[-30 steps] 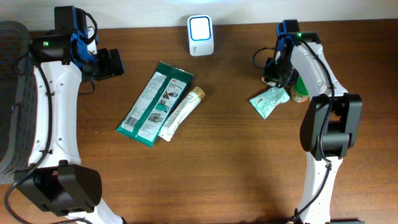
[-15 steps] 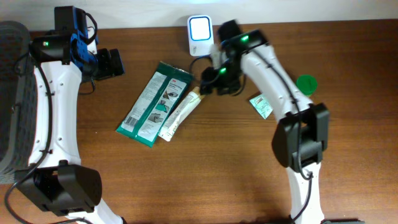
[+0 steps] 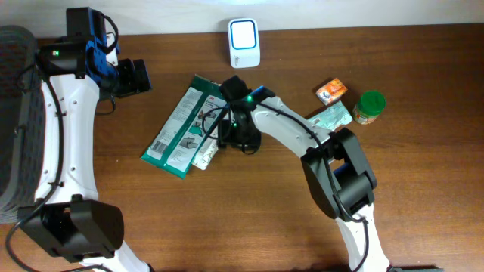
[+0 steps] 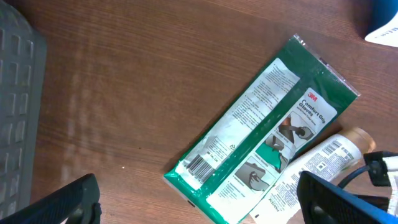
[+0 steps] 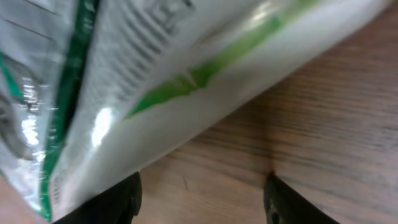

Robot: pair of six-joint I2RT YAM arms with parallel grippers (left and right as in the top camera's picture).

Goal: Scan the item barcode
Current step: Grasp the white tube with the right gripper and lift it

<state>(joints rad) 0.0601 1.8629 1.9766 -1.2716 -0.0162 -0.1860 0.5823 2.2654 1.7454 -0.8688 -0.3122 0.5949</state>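
The right end effector (image 5: 199, 200), its 2 fingers (image 5: 118, 199) apart, hangs apparently just over the white tube (image 4: 320, 163) beside the green packet (image 4: 261, 137); left end effector (image 3: 138, 77) spread wide, far left.

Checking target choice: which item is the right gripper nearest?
The white tube with the tan cap, beside the green 3M pack; the right gripper hovers at it, while the pouch, orange packet and jar lie apart.

Bright even light; right wrist view seemingly blurred by closeness.
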